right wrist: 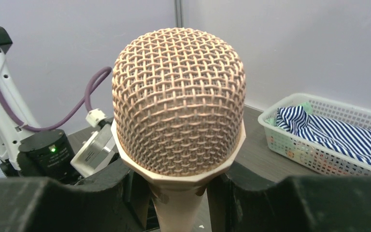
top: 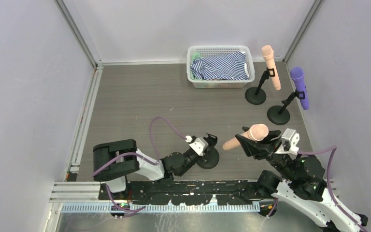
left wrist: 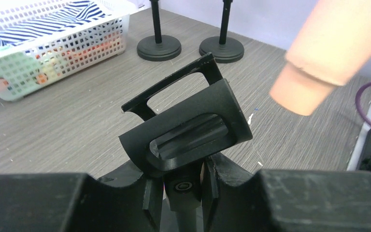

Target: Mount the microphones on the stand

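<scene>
Jaws of the left gripper [left wrist: 182, 189] were clamped on the stem of the empty stand [top: 207, 158], those of the right gripper [right wrist: 178, 193] on a peach microphone [right wrist: 178, 101] held just below its head. The smooth tapered handle was best lined up with the black clip's curved, slotted cradle and eased in, the stand kept steady. A woven mesh dome capped the head; a purple microphone [top: 300, 87] and a second peach one [top: 271, 66] were seen clipped up at the far right.

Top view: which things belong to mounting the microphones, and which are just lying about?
Job: peach-pink mesh-headed microphone in right gripper; black round-based stand in left gripper; far peach-pink microphone and purple microphone, both already mounted.
Lying about: white plastic basket, blue-and-white striped cloth inside.
</scene>
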Controlling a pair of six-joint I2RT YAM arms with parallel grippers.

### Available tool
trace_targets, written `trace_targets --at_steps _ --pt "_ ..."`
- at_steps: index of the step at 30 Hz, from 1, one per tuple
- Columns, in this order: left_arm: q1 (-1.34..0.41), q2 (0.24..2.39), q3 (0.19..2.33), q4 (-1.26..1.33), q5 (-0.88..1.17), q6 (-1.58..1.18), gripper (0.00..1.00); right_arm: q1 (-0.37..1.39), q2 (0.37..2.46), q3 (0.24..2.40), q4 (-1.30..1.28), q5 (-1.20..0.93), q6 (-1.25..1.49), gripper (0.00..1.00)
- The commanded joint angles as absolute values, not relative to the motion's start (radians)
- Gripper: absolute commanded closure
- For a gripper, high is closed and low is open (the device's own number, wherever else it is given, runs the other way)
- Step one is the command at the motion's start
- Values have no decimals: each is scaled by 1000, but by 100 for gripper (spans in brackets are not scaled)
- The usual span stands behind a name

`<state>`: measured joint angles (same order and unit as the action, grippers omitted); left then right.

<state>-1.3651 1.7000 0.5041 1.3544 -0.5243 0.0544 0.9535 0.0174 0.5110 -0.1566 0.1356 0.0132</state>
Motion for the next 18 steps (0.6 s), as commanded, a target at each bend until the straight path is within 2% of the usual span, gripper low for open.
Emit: trace_targets --at_steps 1,4,18 --pt "-1280 1618 449 1430 -469 -161 100 953 14 522 -8 96 -17 99" --pt "-1237 1590 408 1431 -413 -232 100 953 33 520 36 95 -6 99" --pt "-1235 1568 357 1431 -288 -240 100 954 295 522 329 -66 5 99"
